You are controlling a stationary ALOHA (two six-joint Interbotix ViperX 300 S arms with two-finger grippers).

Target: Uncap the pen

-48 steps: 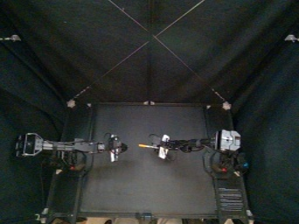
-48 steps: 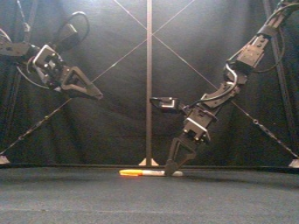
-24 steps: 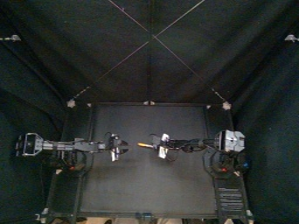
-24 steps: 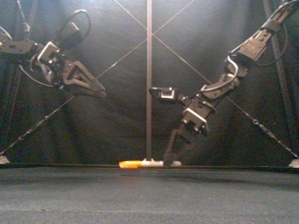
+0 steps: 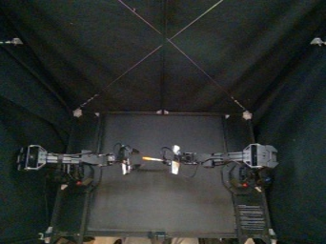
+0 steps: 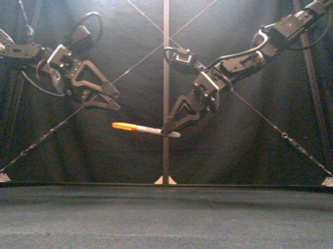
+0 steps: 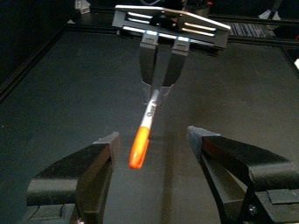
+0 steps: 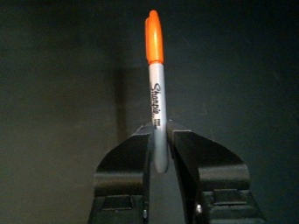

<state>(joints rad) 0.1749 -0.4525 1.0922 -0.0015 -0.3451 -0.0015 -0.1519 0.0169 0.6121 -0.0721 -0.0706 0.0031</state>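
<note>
Front view, centre frame: right gripper (image 6: 173,129) clamped on pen (image 6: 147,128) barrel, held aloft; orange cap (image 6: 124,125) aimed at left gripper (image 6: 112,100), jaws apart, judged ready to pull.

Brand name: "Sharpie", in dark slanted script, on the marker pen (image 8: 155,96).
Where it stands: lengthwise on the pale grey barrel, about midway along the part that shows, below the orange cap (image 8: 152,39).
Seen best: the right wrist view, where the script reads from the cap end downward.
Small print: a short dark line just beneath the brand name, too small to read.
Left wrist view: dark marks on the same barrel, not legible.
Top and front views: the barrel's print is too small to make out.
</note>
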